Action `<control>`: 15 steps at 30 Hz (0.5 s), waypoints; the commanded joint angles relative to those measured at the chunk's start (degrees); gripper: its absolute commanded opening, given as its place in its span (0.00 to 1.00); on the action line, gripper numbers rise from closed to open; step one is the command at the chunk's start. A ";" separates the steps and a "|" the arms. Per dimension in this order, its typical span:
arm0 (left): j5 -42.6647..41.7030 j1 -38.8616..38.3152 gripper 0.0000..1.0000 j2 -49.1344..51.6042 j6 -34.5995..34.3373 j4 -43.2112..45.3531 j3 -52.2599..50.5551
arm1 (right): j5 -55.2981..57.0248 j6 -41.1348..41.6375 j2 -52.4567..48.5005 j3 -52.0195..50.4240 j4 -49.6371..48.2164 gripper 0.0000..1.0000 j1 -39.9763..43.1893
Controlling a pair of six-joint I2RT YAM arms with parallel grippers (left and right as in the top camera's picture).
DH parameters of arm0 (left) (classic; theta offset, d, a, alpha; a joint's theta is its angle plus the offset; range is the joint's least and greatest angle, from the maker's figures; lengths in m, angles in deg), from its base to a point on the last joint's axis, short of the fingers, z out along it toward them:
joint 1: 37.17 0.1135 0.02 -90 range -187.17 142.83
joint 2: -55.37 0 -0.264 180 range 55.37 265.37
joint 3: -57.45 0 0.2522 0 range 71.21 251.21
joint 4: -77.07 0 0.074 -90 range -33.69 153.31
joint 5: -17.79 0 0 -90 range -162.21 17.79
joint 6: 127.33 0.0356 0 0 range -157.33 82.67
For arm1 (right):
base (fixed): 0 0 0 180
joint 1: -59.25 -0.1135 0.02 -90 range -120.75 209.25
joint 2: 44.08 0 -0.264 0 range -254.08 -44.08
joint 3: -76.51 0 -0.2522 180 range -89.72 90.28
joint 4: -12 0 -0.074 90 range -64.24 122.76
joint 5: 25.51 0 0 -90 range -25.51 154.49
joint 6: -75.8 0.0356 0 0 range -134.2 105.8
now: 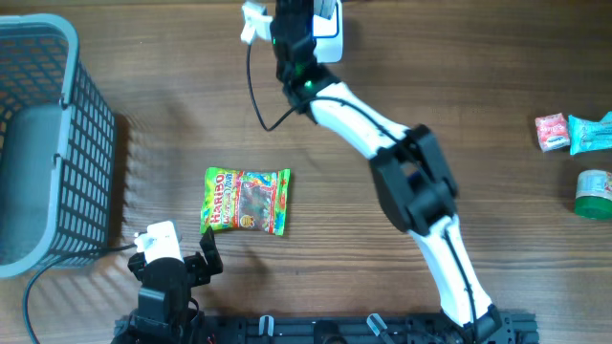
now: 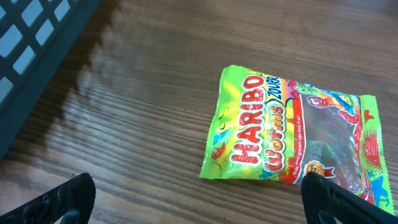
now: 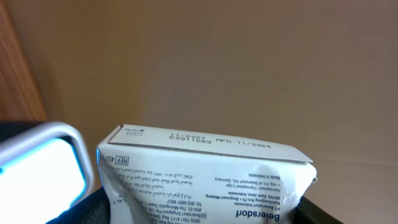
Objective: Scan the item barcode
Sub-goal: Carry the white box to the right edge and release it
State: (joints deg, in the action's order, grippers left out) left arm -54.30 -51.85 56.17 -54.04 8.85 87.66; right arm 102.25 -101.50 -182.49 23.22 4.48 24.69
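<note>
My right gripper [image 3: 202,213] is shut on a white carton [image 3: 205,177], dark fingers at both lower sides of it. The carton's printed side faces the wrist camera, showing small text and "Beiersdorf"; no barcode shows on this side. Just left of it is a white scanner with a lit pale-blue window [image 3: 37,169]. From overhead, the right gripper [image 1: 292,29] is stretched to the table's far edge. My left gripper [image 2: 199,202] is open low over the wood, with a green Haribo worms bag [image 2: 292,134] ahead to its right. In the overhead view the left gripper [image 1: 174,258] sits just below the bag [image 1: 246,201].
A grey plastic basket [image 1: 69,143] stands at the left edge. At the far right lie a pink packet [image 1: 552,132], a teal packet [image 1: 593,132] and a green-and-white roll [image 1: 595,194]. A black cable [image 1: 253,96] hangs beside the right arm.
</note>
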 commanded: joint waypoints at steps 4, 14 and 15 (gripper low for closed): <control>-0.09 -0.37 1.00 -0.42 -0.26 -0.07 0.15 | 7.65 15.56 17.81 1.01 11.10 0.52 5.66; -0.09 -0.37 1.00 -0.42 -0.26 -0.07 0.15 | 7.58 59.10 15.06 0.94 55.12 0.56 43.12; -0.09 -0.37 1.00 -0.42 -0.26 -0.07 0.15 | 5.97 60.28 14.27 0.94 56.81 0.56 45.20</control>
State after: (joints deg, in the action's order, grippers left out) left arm -54.30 -51.85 56.11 -54.04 8.85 87.66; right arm 112.76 -51.95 -166.03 23.99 59.04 66.65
